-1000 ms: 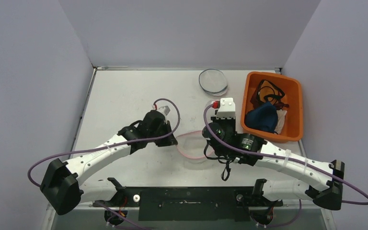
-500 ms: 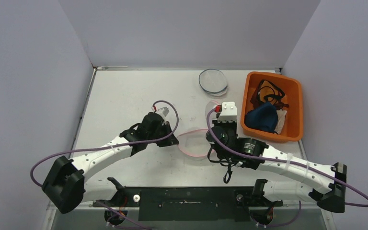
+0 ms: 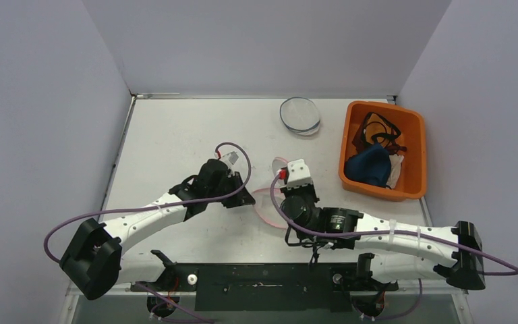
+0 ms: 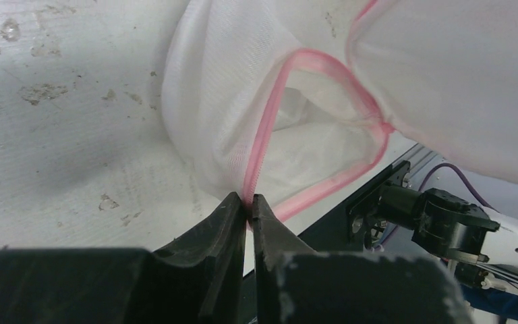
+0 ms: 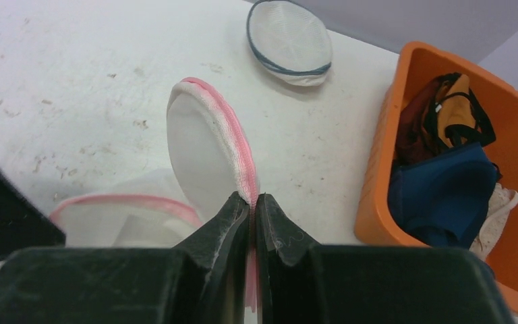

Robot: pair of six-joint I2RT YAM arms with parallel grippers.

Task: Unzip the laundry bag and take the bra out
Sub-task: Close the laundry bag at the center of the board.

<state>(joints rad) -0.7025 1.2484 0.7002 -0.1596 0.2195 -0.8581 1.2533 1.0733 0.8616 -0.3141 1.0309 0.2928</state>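
The left gripper (image 4: 248,202) is pinched almost fully closed on the pink zipper edge (image 4: 263,135) of the laundry bag (image 3: 264,204), a little above the table (image 3: 175,135). The bag is white mesh with pink trim and lies mid-table between the two arms. Its mouth gapes open, but what is inside cannot be made out. The right gripper (image 5: 253,201) is clamped on the pink-trimmed rim of the bag's other flap, holding it upright. From above, that wrist hides much of the bag. Farther right, an orange bin (image 3: 349,118) holds a blue garment (image 5: 445,196).
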